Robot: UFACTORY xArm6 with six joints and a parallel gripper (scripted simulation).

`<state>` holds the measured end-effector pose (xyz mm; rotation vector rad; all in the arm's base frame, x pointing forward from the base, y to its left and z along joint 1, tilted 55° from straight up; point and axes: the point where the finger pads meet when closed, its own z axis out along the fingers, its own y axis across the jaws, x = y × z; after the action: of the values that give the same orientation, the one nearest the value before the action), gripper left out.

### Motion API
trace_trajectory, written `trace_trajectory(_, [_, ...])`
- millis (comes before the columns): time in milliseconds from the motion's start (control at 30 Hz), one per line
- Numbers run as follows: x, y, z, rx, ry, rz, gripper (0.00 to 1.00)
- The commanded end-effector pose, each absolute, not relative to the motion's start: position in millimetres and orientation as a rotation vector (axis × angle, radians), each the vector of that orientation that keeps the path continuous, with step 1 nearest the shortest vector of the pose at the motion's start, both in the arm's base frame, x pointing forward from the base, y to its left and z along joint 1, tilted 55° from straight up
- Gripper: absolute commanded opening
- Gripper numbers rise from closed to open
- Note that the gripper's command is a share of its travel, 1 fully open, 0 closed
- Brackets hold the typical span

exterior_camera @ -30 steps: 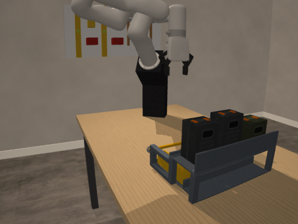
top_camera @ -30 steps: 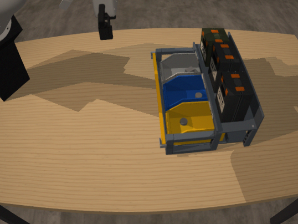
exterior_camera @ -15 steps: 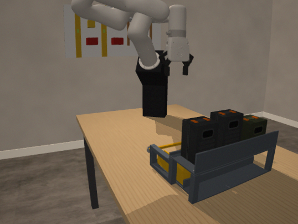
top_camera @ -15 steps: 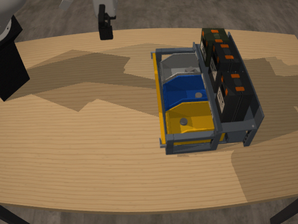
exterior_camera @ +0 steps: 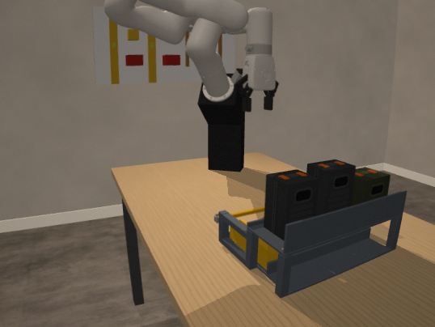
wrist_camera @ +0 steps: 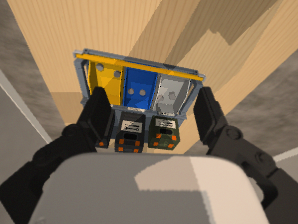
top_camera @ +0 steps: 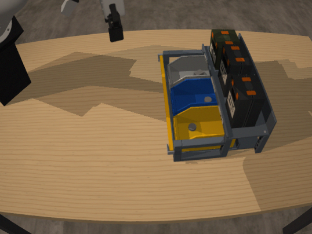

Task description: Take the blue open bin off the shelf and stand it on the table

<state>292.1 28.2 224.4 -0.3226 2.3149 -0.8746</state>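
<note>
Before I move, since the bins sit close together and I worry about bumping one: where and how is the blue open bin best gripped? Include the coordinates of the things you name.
Probably by the front wall of the blue plastic-looking open bin (top_camera: 185, 101) (wrist_camera: 141, 82), tool coming from above at its open front: yellow (top_camera: 207, 114) (wrist_camera: 112, 95) and grey (top_camera: 191, 62) (wrist_camera: 167, 100) open bins crowd both side walls.

From my overhead view, the claw (top_camera: 116, 34) (exterior_camera: 258, 104) (wrist_camera: 151, 98) has shifted a little toward the shelf (top_camera: 200, 142) (exterior_camera: 344, 228) (wrist_camera: 82, 75) since half a second ago. In my outside view, its two black fingers (exterior_camera: 268, 102) now appear closer together, and the casing above them shows at a slightly different angle, so I read a small turn of the claw. Overhead, a pale part (top_camera: 68, 7) at the picture's top edge now reaches farther into view; I can't tell which part it is.
</note>
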Motion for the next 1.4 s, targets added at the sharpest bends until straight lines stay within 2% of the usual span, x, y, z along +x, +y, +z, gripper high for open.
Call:
trace_trajectory(0, [292.4, 28.7, 225.2, -0.334, 2.317, -0.872, 1.00])
trace_trajectory(733, [292.2, 28.7, 225.4, -0.381, 2.317, -0.892, 1.00])
trace_trajectory(900, [291.8, 28.7, 225.7, -0.076, 2.300, -0.763, 1.00])
trace_trajectory(1367, [291.8, 28.7, 225.7, 0.042, 2.285, -0.710, 1.00])
